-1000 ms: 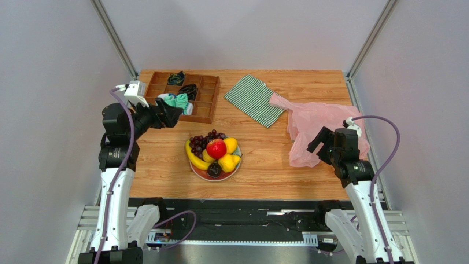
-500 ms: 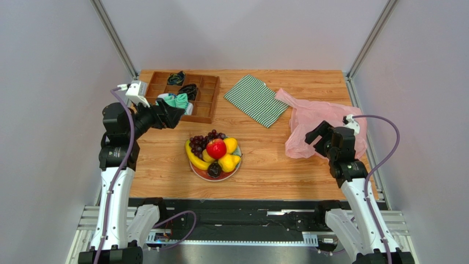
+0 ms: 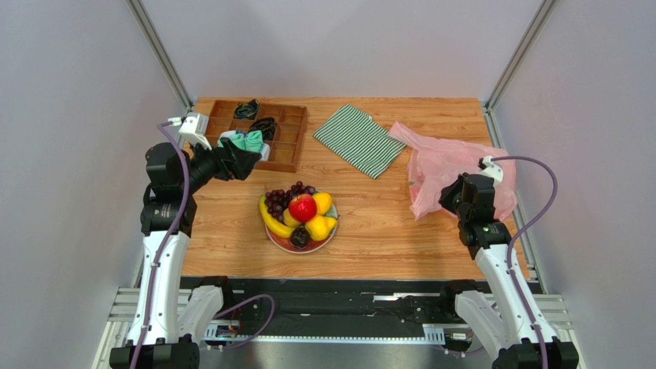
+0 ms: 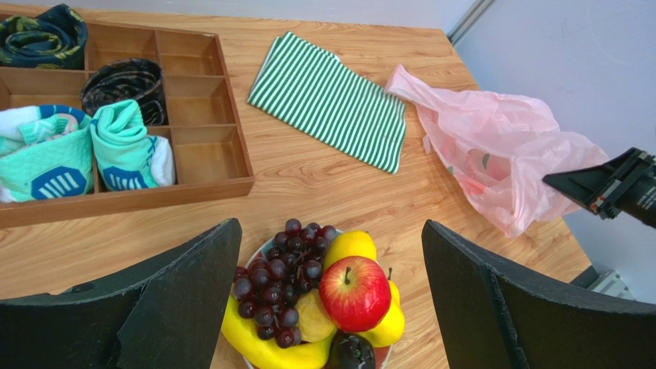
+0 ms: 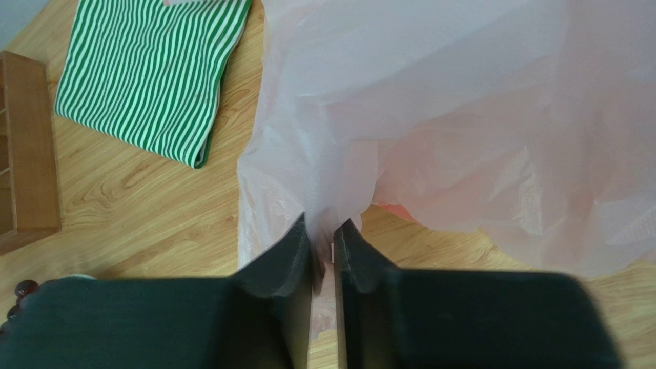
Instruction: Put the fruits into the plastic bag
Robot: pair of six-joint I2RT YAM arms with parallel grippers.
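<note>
Your right tool (image 5: 323, 231) is pinched on a thin fold at the near-left edge of the plastic bag (image 3: 449, 157). Its two fingers almost meet, with only pink film between them. That hold looks meant to lift the edge so a mouth opens toward the plate, though you cannot tell from these views whether you have caught one layer or both. The bag lies crumpled at the right side of the table (image 3: 369, 246), with one handle reaching toward the striped cloth (image 3: 358, 140). The fruits (image 3: 300, 214) are all heaped on the red plate (image 3: 312, 247) at the middle front, none of them bagged. The apple (image 4: 355, 293) is on top, the grapes (image 4: 273, 288) sit to its left, and the banana (image 4: 258, 350) curls along the left rim. Your left tool (image 3: 246, 163) hangs empty with its fingers spread wide, above the table between the wooden tray (image 3: 302, 138) and the plate. Its camera looks down over the pile, which makes this a sensible waiting post for a first pick. The apple seems the easy start, since it sits highest and clear of the rest, but get the bag's mouth open before you carry anything across.
</note>
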